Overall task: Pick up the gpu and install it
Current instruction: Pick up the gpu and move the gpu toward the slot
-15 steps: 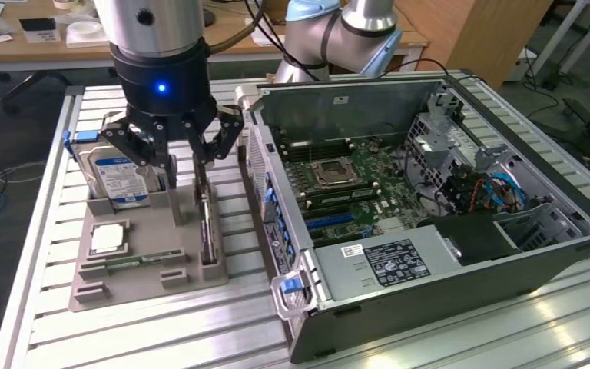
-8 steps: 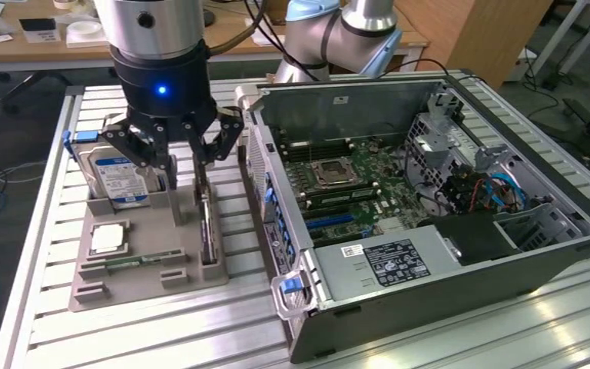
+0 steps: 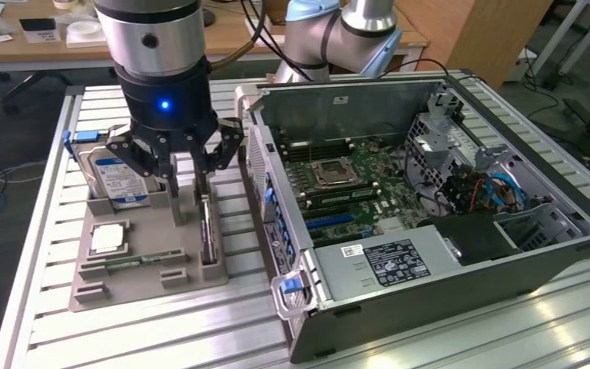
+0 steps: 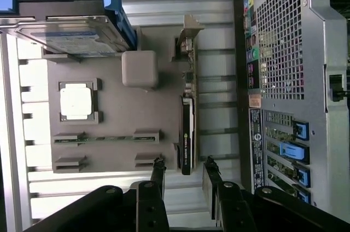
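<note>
edgewise, gpu (image 4: pixel 186 133) alongside the computer case (image 4: pixel 290 51), bracket end (image 4: pixel 187 32) toward hard drive (image 4: pixel 71 32)

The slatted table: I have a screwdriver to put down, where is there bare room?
The table is bare at the exterior view's lower left, past the grey tray, and lower right, beside the computer case. Crowded: the narrow strip between tray and case, where the gripper hangs over the graphics card.

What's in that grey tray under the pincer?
A gpu on edge, a hard drive standing upright, a square chip and a memory stick. The gpu's lower edge is hidden in its slot.
</note>
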